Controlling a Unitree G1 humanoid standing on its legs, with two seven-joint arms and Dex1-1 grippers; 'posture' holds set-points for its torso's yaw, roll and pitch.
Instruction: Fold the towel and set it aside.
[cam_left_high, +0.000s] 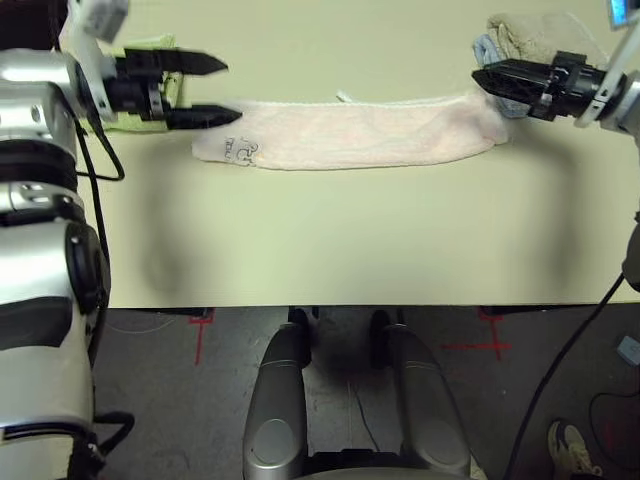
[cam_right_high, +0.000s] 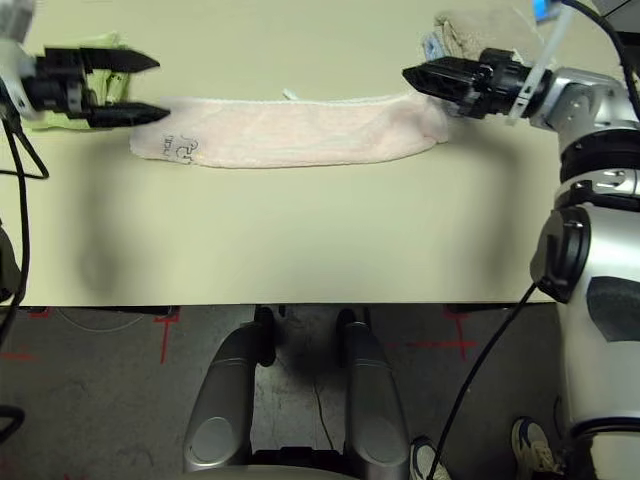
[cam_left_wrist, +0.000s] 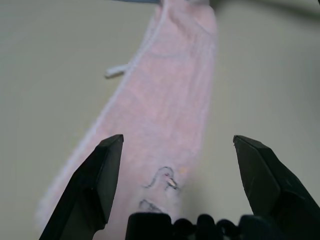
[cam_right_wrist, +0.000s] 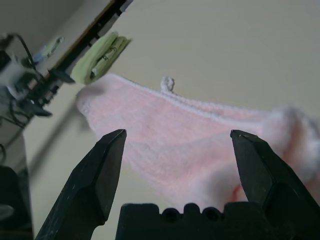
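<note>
The long pale pink terry towel (cam_left_high: 350, 132) is lying folded once. Both jaws are hanging wide at its ends, empty; they should pinch the corners evenly next.

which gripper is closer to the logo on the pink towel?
Left. The left gripper hangs open at the towel end bearing the logo; the right gripper, also open, is at the opposite end.
</note>
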